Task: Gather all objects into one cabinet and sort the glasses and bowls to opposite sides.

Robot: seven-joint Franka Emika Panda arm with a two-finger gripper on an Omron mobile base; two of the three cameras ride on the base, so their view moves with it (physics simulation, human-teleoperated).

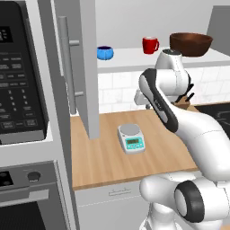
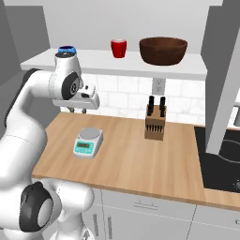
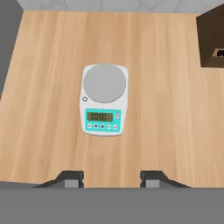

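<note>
Glossy red mug (image 1: 150, 45), squat blue vessel (image 1: 105, 53) and wide, dark wood-look bowl (image 1: 191, 43) stand apart along the white shelf (image 1: 130, 59); their insides can't be seen. Below, on the pale wooden surface (image 3: 166, 109), sits a white scale (image 3: 104, 99) with a round grey pan. Above it hangs the end effector (image 3: 112, 179), fingers parted, holding nothing.

arm (image 1: 197, 130): glossy white rounded shells | joints: dark grey bands | claw (image 3: 113, 178): small dark tips, grey pads
</note>
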